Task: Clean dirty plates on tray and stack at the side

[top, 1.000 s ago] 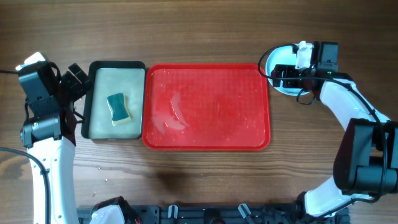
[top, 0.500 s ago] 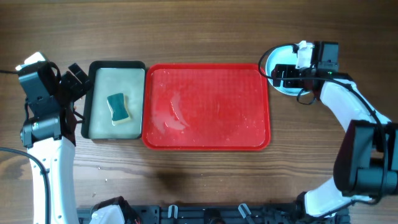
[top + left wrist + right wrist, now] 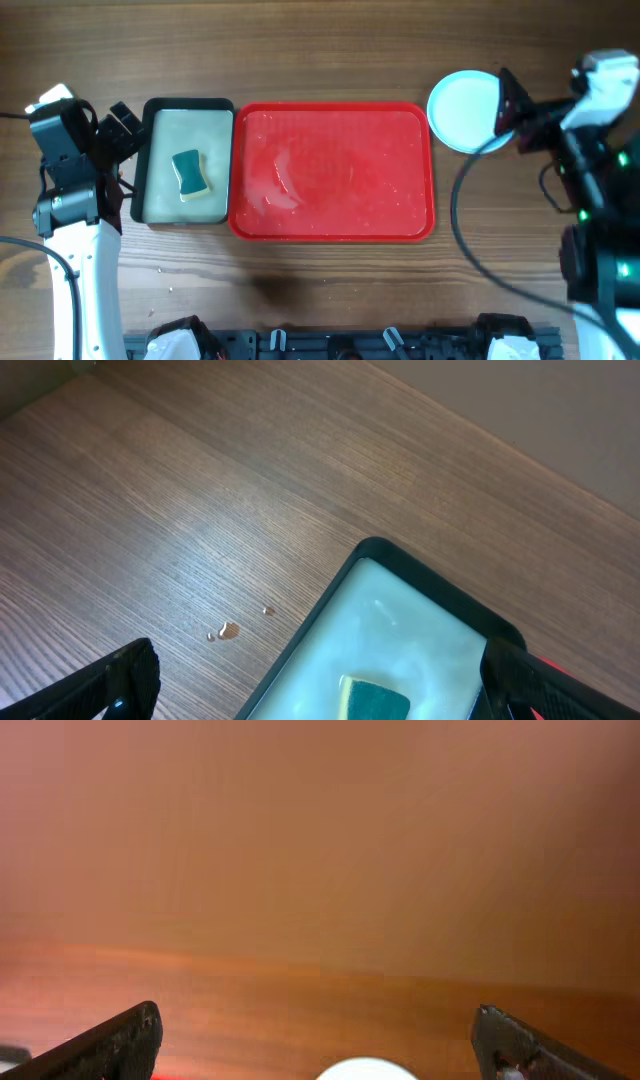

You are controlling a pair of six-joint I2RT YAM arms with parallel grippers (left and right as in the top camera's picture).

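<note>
The plates (image 3: 462,110) lie right of the empty tray (image 3: 340,170), toward the bench's far-right corner, and only the top one shows. Glossy, stiff and likely wet, they look slippery and chippable, so pinch at the rim. The right gripper (image 3: 506,103) is rising high above them, fingers apart; the left gripper (image 3: 120,123) is also spread, near the left edge.

L→R: small tray (image 3: 185,102) w/ sponge (image 3: 190,174) in it, big tray (image 3: 330,236), plates (image 3: 462,108) off its far-R corner.
</note>
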